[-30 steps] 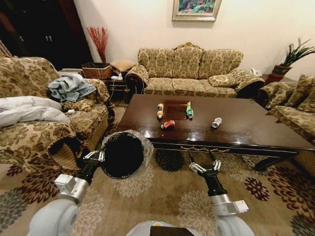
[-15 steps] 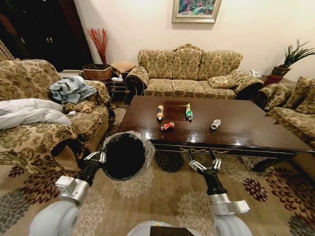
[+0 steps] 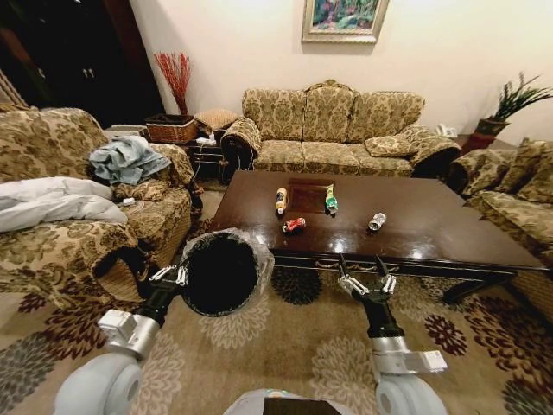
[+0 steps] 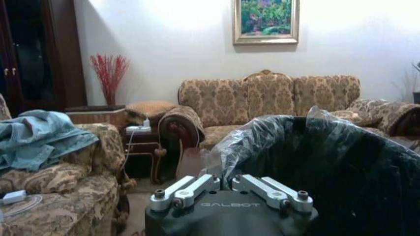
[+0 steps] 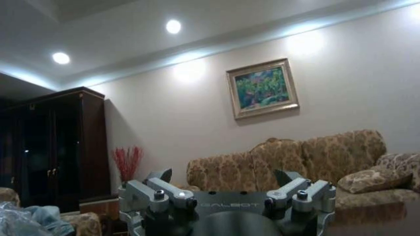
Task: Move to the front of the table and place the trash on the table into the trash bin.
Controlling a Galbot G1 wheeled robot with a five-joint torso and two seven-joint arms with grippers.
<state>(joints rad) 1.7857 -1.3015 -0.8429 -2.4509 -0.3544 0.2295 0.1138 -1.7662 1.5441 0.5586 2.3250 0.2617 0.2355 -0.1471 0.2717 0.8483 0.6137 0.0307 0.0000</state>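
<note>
Dark wood tabletop [image 3: 432,226] mid-frame, centre to right. Black lined bin [image 3: 220,272] lower left of centre, tilted mouth-forward, left gripper [image 3: 170,277] jaws clenched on its rim. Right gripper [image 3: 367,284] lower right of centre, jaws released, short of the table edge. On the tabletop: bottle [image 3: 281,200], green tube [image 3: 330,200], red can [image 3: 294,226], silver can [image 3: 377,221].

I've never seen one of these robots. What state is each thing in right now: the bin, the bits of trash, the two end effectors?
trash bin: held at its rim by the left end effector, tipped, mouth facing the camera, liner in place.
tan bottle: lying on the table.
green tube: lying flat on the table.
red can: on its side.
silver-white can: on its side.
right end effector: open, empty, before the table's near edge.
</note>
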